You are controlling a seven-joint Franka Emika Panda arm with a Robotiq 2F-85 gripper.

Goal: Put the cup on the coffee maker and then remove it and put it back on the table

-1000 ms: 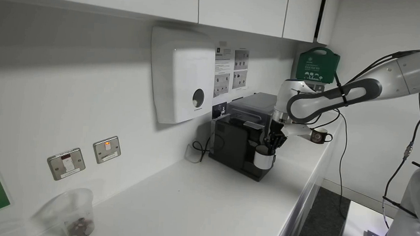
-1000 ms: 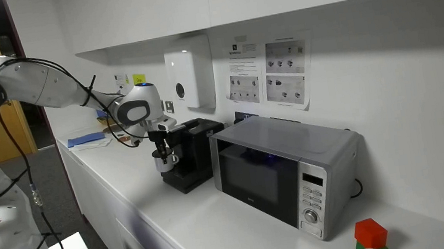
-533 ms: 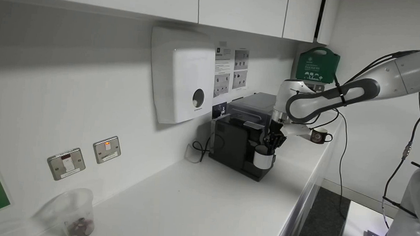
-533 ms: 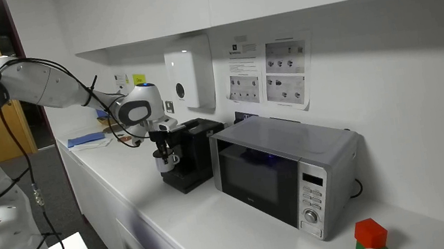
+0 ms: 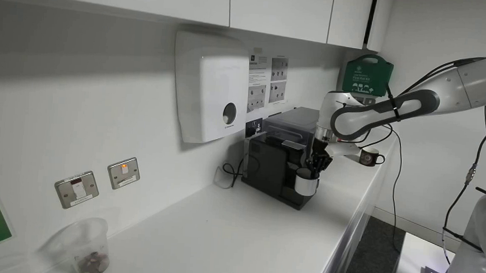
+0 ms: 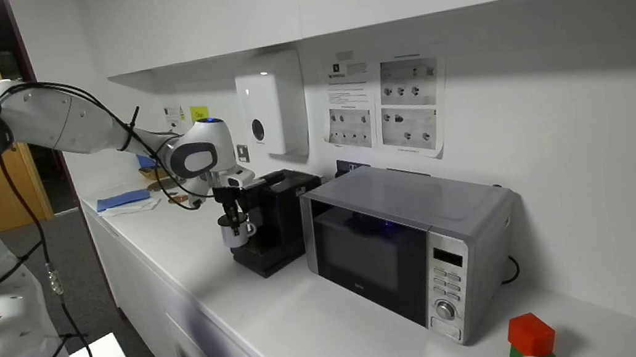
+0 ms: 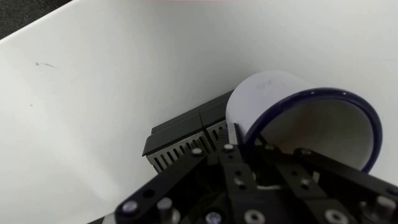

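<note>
- The white cup (image 5: 306,186) is at the front of the black coffee maker (image 5: 266,167), at four o'clock from it in an exterior view.
- The jaws point to six o'clock and pinch the cup's wall; whether its bottom touches the coffee maker, I cannot tell.
- In the wrist view, the cup lies at three o'clock from the middle, a slotted grille (image 7: 174,152) at nine o'clock from the cup.
- In an exterior view, on the white table (image 5: 229,235), a dark mug (image 5: 368,158) stands at two o'clock from the cup, a clear container (image 5: 89,249) at eight.
</note>
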